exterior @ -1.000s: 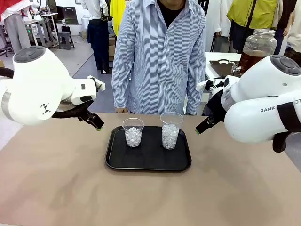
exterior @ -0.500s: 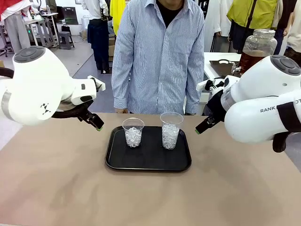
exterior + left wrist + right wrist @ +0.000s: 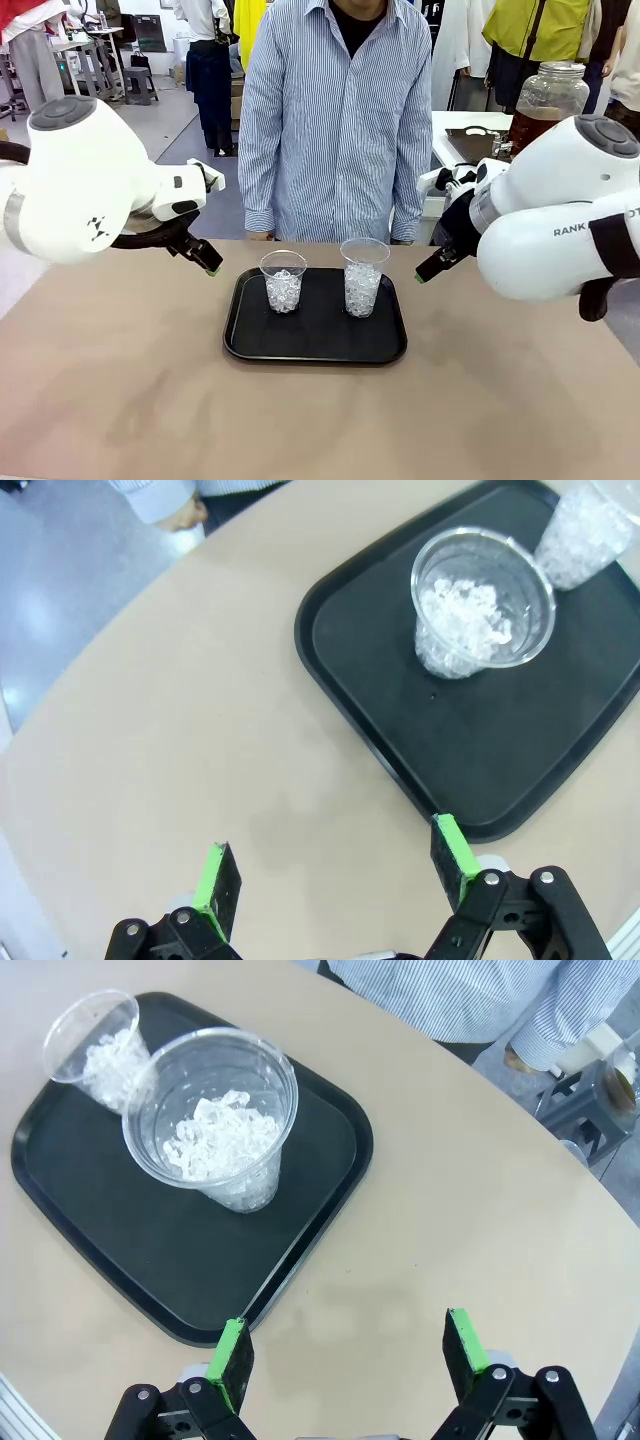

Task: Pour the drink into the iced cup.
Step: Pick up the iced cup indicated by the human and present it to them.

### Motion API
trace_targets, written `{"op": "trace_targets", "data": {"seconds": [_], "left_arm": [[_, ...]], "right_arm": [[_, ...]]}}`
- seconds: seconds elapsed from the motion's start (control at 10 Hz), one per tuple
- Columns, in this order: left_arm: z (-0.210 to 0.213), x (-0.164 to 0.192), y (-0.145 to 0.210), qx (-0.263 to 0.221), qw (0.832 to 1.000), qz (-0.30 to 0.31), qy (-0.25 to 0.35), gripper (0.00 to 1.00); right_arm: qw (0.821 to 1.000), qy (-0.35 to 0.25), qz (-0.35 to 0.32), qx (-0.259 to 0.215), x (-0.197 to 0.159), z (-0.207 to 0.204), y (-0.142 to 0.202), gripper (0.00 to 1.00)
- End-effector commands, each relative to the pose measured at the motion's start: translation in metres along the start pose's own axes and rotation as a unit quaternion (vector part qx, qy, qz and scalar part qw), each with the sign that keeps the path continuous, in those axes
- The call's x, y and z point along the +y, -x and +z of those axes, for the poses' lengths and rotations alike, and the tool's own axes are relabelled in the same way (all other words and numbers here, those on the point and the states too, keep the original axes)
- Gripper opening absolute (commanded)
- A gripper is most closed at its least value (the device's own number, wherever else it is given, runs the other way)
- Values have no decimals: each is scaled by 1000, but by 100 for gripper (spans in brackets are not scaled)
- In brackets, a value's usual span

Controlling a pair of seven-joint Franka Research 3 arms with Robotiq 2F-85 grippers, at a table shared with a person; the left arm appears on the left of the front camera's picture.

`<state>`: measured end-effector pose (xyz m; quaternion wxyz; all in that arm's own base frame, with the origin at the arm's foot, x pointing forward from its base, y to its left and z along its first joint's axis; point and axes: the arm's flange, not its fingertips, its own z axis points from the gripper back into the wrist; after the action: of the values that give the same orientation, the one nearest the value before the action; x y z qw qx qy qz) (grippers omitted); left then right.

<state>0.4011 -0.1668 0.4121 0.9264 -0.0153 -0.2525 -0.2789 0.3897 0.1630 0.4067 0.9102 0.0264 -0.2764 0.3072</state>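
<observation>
Arms unmoved | left end effector (image 3: 332,855), right end effector (image 3: 348,1340) agape, empty | jar (image 3: 552,92) half-hidden

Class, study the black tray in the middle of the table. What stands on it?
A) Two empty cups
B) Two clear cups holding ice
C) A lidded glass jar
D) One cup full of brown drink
B: a shorter cup and a taller cup, both clear and holding ice, stand upright on the black tray; neither holds brown liquid.
</observation>
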Motion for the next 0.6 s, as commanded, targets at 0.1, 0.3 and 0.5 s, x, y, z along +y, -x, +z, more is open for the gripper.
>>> {"op": "trace_targets", "data": {"seconds": [0.1, 0.3, 0.5], "left_arm": [[38, 7, -30, -2, 1000, 10, 14, 100], [63, 16, -54, 2, 999, 16, 31, 100], [90, 33, -78, -7, 993, 74, 93, 100]], "right_arm": [[998, -50, -11, -22, -21, 40, -28, 100], [995, -84, -34, -34, -33, 68, -41, 100], [987, -130, -74, -60, -47, 98, -55, 100]]}}
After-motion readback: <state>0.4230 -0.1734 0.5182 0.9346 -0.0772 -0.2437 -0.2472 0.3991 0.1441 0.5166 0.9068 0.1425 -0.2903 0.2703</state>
